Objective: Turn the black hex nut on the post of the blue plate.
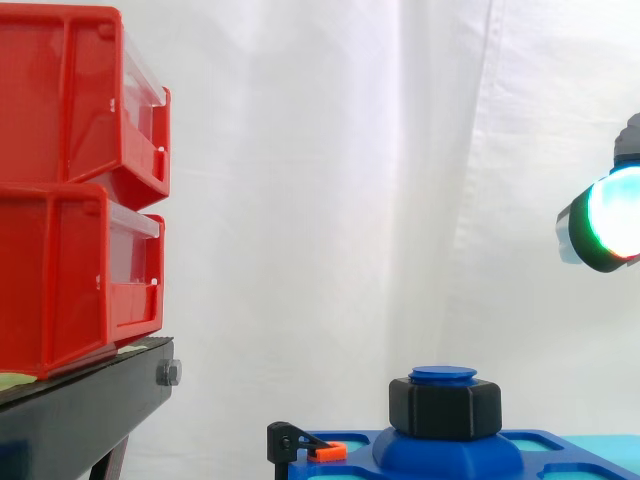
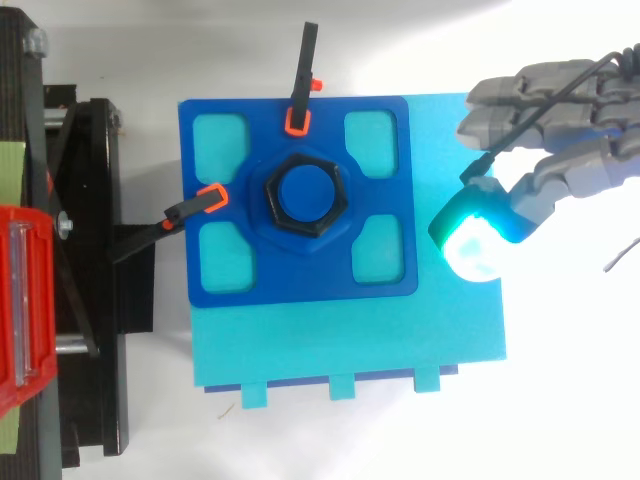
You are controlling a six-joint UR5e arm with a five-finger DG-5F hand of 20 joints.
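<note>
A white curtain hangs in soft vertical folds across the far side, brightly and evenly lit. On the left, two red bins are stacked one on the other, each with a clear front panel. They rest on a black stand. A silver bolt head shows on the stand's right end.

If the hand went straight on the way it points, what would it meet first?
Probably nothing. In the side view the hand sits above the black hex nut, and from above it aims past it, over a corner of the blue plate. Tilt is unclear; angled down, the plate comes first.
</note>
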